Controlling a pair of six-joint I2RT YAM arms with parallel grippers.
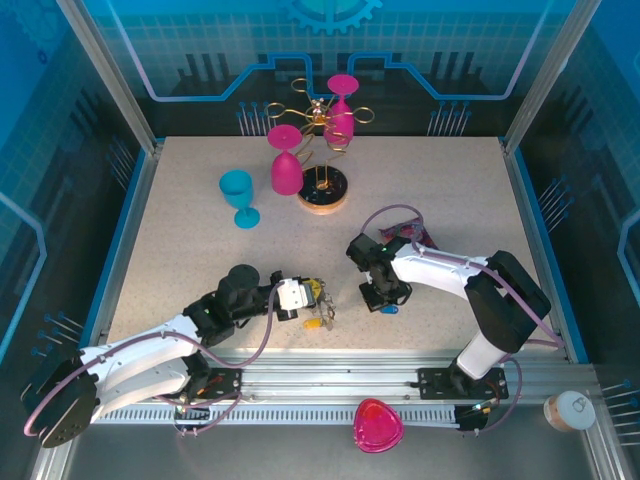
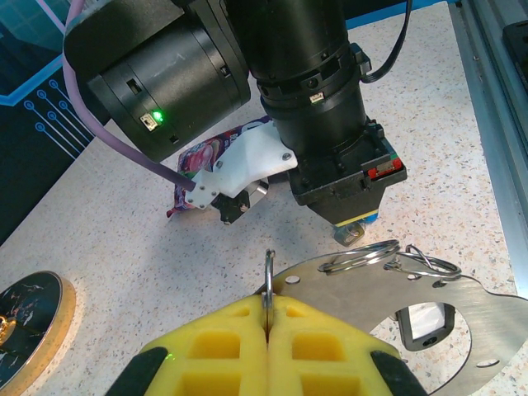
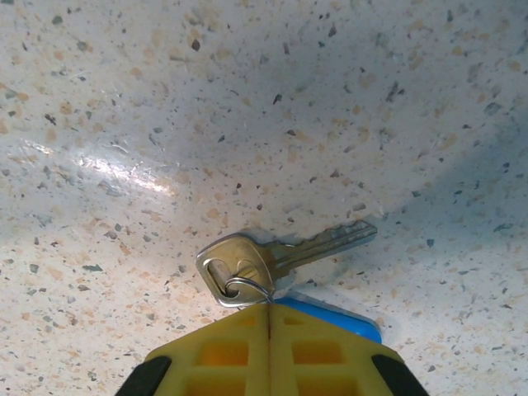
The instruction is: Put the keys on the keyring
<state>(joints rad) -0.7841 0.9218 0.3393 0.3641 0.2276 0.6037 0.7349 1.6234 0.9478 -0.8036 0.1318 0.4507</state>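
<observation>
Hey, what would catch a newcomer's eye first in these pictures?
Likely the pink glasses on the gold wire rack at the far edge of the table, a blue glass standing left of them. Nearer, the right gripper is shut on a small ring carrying a silver key, the left gripper on a thin metal ring.

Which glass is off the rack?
The cyan glass: it stands upright on the table, left of the gold wire rack. The nearer pink glass and the farther pink glass hang upside down from the rack.
</observation>
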